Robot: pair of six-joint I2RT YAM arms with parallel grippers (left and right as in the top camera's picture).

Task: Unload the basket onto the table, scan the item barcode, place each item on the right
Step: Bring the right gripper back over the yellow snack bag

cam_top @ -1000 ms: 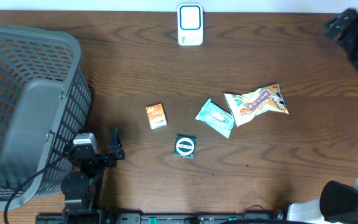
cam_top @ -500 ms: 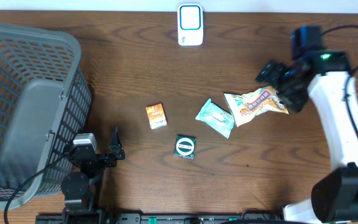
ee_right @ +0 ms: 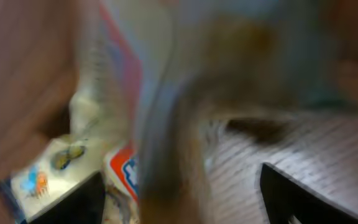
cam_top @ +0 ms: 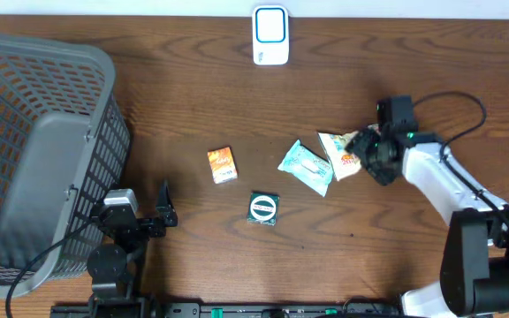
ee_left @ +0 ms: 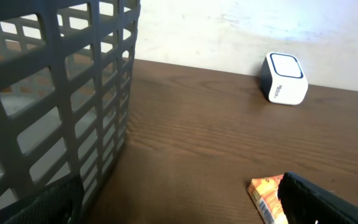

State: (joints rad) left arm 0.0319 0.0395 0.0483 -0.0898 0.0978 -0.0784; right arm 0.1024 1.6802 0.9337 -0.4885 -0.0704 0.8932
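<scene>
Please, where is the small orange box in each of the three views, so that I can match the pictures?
Overhead: the small orange box lies just left of the picture's centre.
Left wrist: at the bottom edge, right of centre, partly hidden.
Right wrist: not in it; the blurred picture shows only a snack bag.
Shared landmark: the white scanner, top centre in overhead, upper right in left wrist.

Wood-grain table point(cam_top: 193, 97); possibly foil snack packet point(cam_top: 336, 147)
</scene>
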